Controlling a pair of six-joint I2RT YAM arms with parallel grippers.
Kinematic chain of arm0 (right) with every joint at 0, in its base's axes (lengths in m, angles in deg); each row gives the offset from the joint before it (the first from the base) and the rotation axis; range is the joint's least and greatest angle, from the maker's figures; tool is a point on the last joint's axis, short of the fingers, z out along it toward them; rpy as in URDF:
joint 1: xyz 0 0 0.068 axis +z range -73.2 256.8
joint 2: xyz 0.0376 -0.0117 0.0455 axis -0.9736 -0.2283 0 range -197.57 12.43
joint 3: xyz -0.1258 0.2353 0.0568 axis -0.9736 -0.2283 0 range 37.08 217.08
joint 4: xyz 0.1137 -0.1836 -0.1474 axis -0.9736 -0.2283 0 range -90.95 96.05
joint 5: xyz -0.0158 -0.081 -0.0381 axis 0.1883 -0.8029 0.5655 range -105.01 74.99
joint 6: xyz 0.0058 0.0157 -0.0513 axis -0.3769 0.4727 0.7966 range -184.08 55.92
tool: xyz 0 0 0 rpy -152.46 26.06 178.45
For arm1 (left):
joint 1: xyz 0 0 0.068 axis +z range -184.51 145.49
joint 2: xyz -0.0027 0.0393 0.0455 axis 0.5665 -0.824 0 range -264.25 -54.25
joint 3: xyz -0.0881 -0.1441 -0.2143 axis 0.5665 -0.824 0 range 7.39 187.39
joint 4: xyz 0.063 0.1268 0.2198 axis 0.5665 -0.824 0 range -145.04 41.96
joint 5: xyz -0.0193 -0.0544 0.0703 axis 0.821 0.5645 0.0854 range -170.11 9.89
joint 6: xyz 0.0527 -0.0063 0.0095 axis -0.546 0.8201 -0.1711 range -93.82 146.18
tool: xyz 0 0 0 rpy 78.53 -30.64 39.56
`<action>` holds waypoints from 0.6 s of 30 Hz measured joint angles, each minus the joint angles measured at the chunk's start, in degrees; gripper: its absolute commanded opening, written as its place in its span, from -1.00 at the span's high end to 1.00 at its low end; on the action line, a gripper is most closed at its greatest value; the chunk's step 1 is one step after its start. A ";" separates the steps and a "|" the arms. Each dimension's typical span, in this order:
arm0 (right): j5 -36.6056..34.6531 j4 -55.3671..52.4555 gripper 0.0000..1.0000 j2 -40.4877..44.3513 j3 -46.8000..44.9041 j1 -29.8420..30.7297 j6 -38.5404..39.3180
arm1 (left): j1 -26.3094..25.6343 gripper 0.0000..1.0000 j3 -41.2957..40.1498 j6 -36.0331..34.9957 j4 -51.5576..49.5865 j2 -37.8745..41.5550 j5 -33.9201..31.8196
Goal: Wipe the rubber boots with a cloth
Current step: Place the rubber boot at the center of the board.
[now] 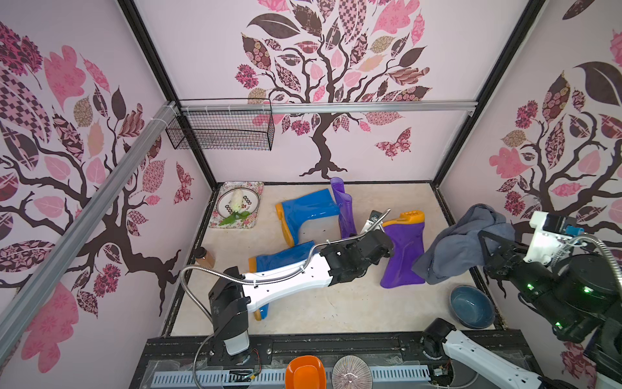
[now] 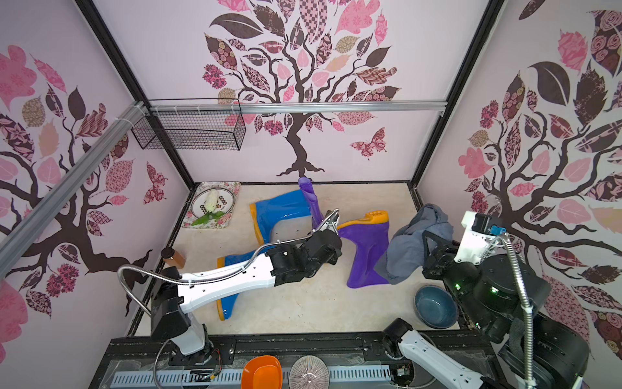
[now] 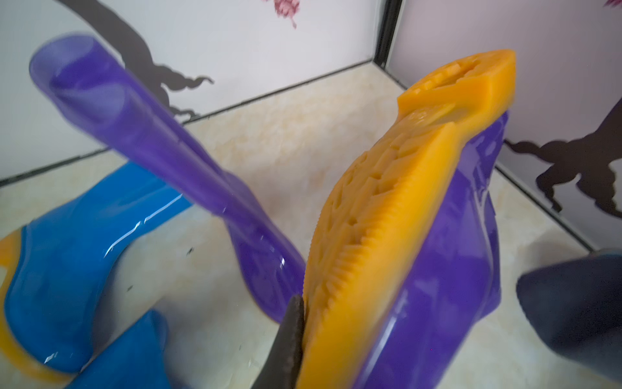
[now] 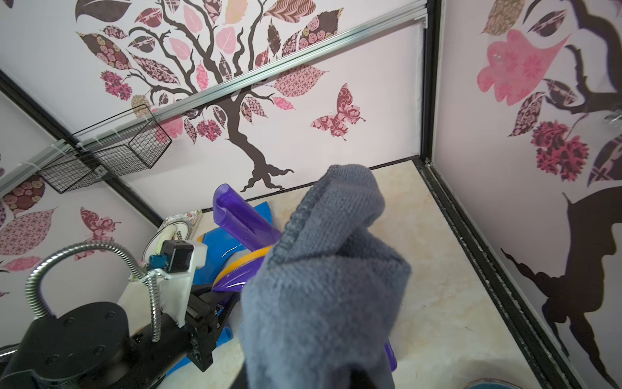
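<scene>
Now my left gripper (image 1: 387, 241) pinches the purple boot (image 1: 404, 259) by its orange sole (image 3: 387, 219), toe end; my right gripper (image 1: 486, 247) clamps the grey cloth (image 1: 461, 242), raised just beside that boot's shaft

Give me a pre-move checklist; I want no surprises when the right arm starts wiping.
1. Grip on cloth by right gripper: ok, bunched, lifted.
2. Hold on purple boot by left gripper: ok, finger against its orange sole.
3. Contact of cloth and boot: cannot tell; they overlap in both top views.
4. Boot's shaft side exposed: ok.
5. Clearance from blue bowl: ok, it sits apart.
</scene>
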 measured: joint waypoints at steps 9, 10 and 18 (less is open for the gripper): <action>10.49 5.79 1.00 0.46 -15.45 0.00 -1.42 | -4.22 1.00 -17.16 12.37 -0.20 6.54 -3.15; 11.52 6.56 1.00 0.72 -17.97 0.00 -1.77 | -4.37 1.00 -18.34 13.55 0.33 6.88 -3.50; 15.58 9.62 1.00 2.58 -29.44 0.00 -3.67 | -4.33 1.00 -26.84 22.18 2.27 7.67 -5.66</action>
